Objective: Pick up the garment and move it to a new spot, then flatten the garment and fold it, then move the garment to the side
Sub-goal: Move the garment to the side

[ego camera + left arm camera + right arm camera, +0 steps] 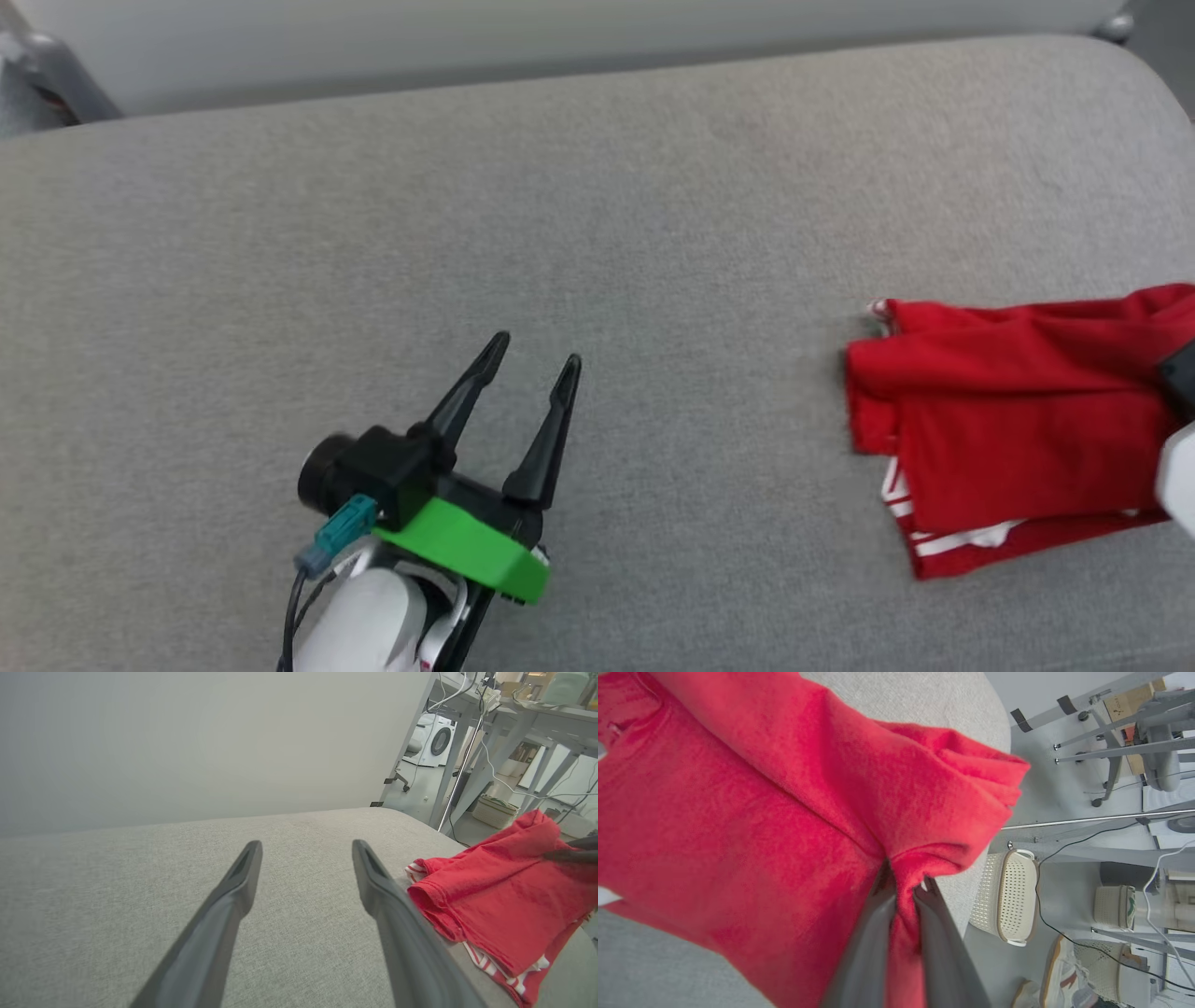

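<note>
The folded red garment [1008,420] lies at the right side of the grey cushion, with striped red-and-white trim showing along its lower edge. In the left wrist view the garment [504,900] sits to the right of my fingers. My left gripper [537,359] hovers open over bare cushion, well left of the garment, nothing between its fingers [233,891]. In the right wrist view my right gripper [903,884] is shut on a pinched fold of the red garment [761,812] near the cushion's right edge. The print is hidden.
The grey cushion [560,215] spans the head view, with a pale wall behind. Beyond its right edge the floor holds white perforated baskets [1011,896], metal table legs [1111,756] and cables. A washing machine [437,739] stands far back.
</note>
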You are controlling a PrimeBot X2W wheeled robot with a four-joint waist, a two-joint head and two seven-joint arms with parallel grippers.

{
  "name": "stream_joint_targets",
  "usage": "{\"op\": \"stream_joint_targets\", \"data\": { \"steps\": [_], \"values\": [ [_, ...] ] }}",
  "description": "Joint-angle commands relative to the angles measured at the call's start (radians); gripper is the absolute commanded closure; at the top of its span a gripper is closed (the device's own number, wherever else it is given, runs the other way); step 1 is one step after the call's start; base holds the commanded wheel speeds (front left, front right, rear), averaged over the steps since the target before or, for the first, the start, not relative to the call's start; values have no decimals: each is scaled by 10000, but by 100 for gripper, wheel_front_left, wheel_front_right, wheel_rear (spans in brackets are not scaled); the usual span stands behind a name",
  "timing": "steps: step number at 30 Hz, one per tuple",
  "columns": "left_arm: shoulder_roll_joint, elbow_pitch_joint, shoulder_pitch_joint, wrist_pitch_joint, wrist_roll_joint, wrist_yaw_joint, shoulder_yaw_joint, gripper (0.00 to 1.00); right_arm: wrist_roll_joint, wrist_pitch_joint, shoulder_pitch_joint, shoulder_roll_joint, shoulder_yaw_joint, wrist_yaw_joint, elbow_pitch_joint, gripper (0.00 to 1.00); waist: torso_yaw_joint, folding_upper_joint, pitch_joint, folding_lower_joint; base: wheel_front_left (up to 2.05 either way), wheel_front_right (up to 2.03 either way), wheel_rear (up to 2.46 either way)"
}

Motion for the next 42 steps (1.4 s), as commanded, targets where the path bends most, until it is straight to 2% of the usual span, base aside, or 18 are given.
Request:
{"op": "stream_joint_targets", "data": {
  "steps": [1,8,16,25,34,35,36,37,42],
  "values": [
    [134,-7,-361,-55,68,-31,-82,0,-78,-287,-319,-101,-86,-9,204,100,-715,-1,924,0,0,0,0],
    [536,-248,-1408,-55,291,-31,-294,0,-421,-1648,-1286,-108,-869,-9,1621,100,-1298,-1,2329,0,0,0,0],
    [1008,-952,-2550,-55,635,-31,-522,0,-1172,-2677,-2717,686,-2074,-9,3378,100,-1650,-1,3624,0,0,0,0],
    [1182,-1817,-3321,72,825,13,-623,0,-2228,-3585,-3781,863,-3434,-9,5079,100,-1490,-1,4258,0,0,0,0],
    [1214,-2165,-3278,160,741,136,-615,0,-2388,-3997,-4392,1156,-3566,-9,5960,100,-1285,-1,4220,0,0,0,0],
    [1210,-2133,-3253,151,724,142,-616,0,-2355,-3981,-4412,1197,-3609,-9,6019,89,-1267,-1,4183,0,0,0,0],
    [1199,-2073,-3223,135,706,144,-627,0,-2356,-3977,-4412,1216,-3633,-9,6062,64,-1235,-1,4112,0,0,0,0],
    [1187,-2024,-3203,123,695,145,-637,0,-2350,-3996,-4400,1230,-3642,-9,6065,0,-1212,-1,4064,0,0,0,0],
    [1014,-1616,-3037,19,573,157,-621,0,-2054,-4021,-4208,1420,-3669,-9,5838,0,-1026,-1,3502,0,0,0,0]
  ]
}}
